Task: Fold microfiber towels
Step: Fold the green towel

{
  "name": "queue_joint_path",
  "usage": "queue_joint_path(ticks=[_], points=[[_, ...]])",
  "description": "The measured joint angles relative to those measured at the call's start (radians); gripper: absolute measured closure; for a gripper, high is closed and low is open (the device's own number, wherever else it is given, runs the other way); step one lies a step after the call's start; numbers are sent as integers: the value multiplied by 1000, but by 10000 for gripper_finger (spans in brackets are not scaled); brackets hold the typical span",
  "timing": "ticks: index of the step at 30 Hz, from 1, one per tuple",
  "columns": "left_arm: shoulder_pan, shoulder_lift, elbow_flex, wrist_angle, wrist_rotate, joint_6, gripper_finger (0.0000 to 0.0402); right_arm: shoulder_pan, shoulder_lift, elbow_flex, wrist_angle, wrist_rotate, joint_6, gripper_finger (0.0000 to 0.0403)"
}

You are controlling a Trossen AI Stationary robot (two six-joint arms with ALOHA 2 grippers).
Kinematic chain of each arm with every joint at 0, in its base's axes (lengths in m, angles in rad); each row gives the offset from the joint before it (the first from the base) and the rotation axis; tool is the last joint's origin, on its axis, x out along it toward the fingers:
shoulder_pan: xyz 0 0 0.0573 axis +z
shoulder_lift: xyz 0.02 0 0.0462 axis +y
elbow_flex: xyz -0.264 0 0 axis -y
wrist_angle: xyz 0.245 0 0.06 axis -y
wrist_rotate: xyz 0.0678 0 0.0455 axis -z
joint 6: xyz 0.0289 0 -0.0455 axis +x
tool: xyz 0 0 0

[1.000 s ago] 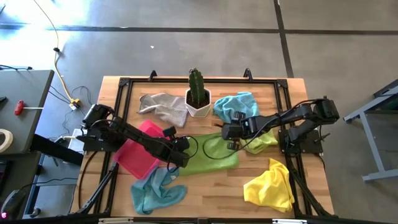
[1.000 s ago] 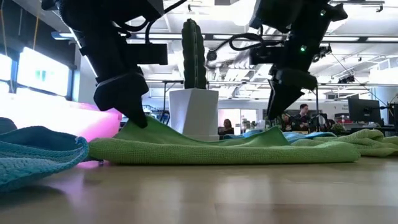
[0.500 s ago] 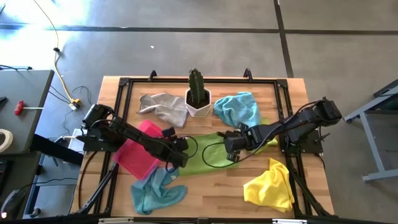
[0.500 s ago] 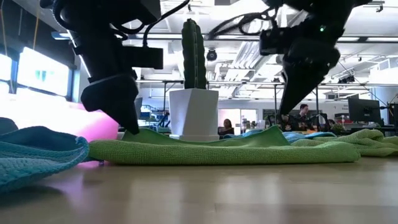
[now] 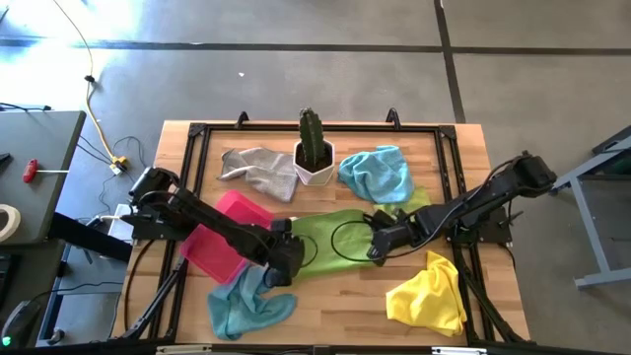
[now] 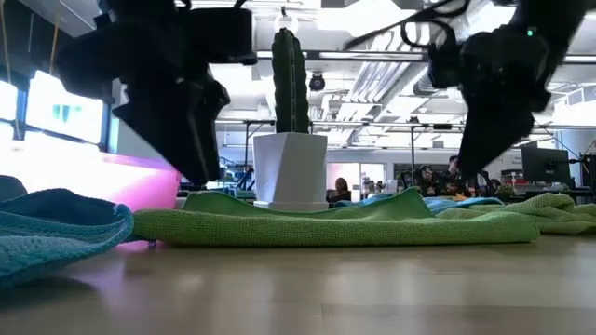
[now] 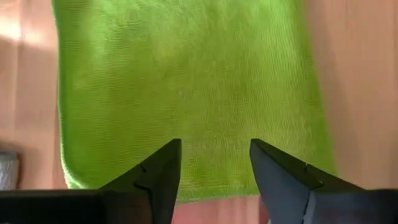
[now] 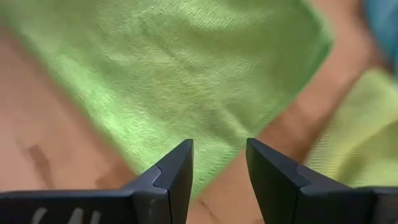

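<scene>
Left side first. Your left gripper [image 5: 285, 258] hangs over the near-left end of the lime green towel [image 5: 340, 240], fingers parted with nothing between them. In the left wrist view the green cloth [image 7: 186, 93] fills the gap ahead of the fingertips [image 7: 158, 168], so the towel lies forward of that gripper, toward the table's middle and right. The pink tray [image 5: 222, 237] sits just beside that end, touching or nearly touching the cloth edge; I can't tell which.

Centre. The lime green towel lies flat on the wooden table [image 5: 335, 306], long axis running left to right between the two arms. The low view shows it as a low, even strip [image 6: 326, 226], slightly raised at the middle, in front of the white cactus pot [image 6: 291, 167].

Right side. Your right gripper [image 5: 380, 244] hovers over the towel's near-right end, fingers likewise apart and empty. In the right wrist view the green cloth [image 8: 180, 68] spreads ahead of the fingers [image 8: 174, 168], with bare wood to one side.

Judgement: each arm is at its own end, neither clearly nearer. The next fold likely turns on the near long edge, which lies on your side of both grippers.

Other towels lie apart: grey [image 5: 258, 170], light blue [image 5: 377, 173], teal [image 5: 246, 301], yellow [image 5: 429, 294].
</scene>
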Motion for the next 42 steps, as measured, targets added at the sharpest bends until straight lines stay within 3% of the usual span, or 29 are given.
queue_joint_path(ticks=[10, 19, 24, 35, 42], points=[[-2, 0, -101, 72, -9, -70, 229, -1, -7, -179, 262, 8, 244, 257], [-2, -2, -172, 131, -2, -130, 229, -14, 7, -198, 273, 76, 342, 194], [-6, -2, -173, 131, 0, -130, 229, -17, 72, -198, 303, 88, 393, 183], [-6, -1, -175, 150, 16, -129, 229, -11, 152, -198, 452, 97, 379, 187], [-7, -1, -175, 159, 23, -127, 229, -11, 155, -198, 487, 74, 355, 251]])
